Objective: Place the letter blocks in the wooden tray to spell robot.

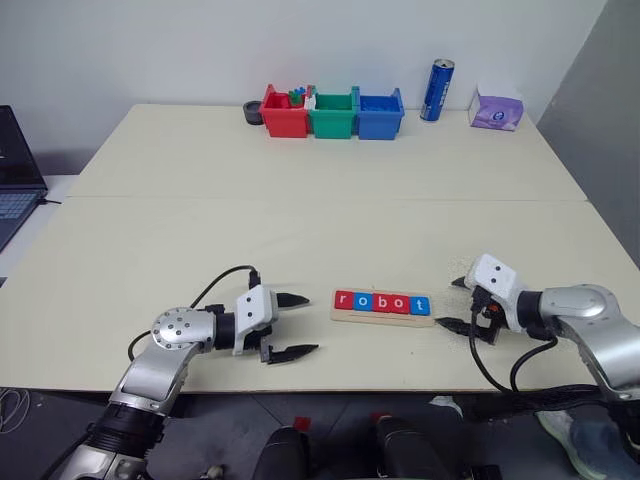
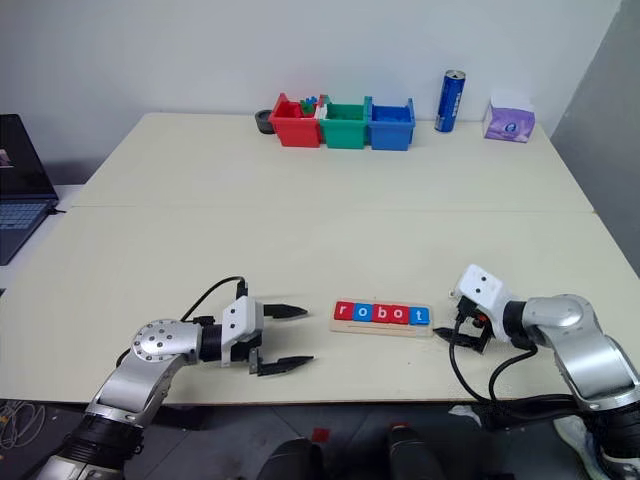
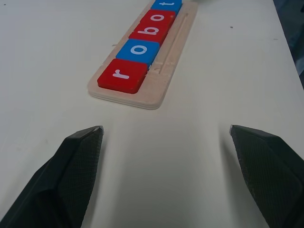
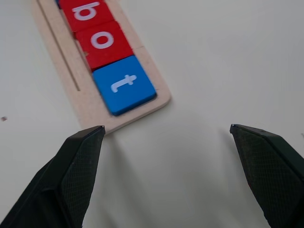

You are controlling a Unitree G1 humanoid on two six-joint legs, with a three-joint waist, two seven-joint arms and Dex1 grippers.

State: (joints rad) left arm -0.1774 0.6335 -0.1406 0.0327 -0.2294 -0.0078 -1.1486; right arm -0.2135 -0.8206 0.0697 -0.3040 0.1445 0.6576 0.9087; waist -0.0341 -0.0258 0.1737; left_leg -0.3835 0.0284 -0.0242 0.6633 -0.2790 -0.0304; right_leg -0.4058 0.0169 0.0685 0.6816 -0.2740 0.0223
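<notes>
Letter blocks (image 1: 383, 302): we see five flat tiles lying side by side in a row, red r, blue o, red b, red o, blue t, reading "robot".
Wooden tray (image 1: 384, 317): we find it flat on the surface (image 1: 300, 220), near the front edge and about midway between the two arms; the tiles sit along one long side, and a narrow groove runs bare along the other.
Left arm: we see it reaching in low from the front left, forearm lying close over the surface, pointing toward the r end of the tray.
Left gripper (image 1: 292, 326): released, its two black fingers spread wide with nothing between them; it stands near the tray's left end but apart from it.
Right arm: we see it bent in from the front right, wrist tipped downward toward the t end.
Right gripper (image 1: 455, 303): released and empty, fingers wide apart, just beside the tray's right end without touching it.
Open room: we note bare surface on all sides of the tray, with a short strip between it and the front edge.
Far edge: red bin (image 1: 284, 112), green bin (image 1: 332, 113), blue bin (image 1: 380, 114), a blue can (image 1: 436, 90) and a tissue pack (image 1: 496, 108), all well apart from the tray.
</notes>
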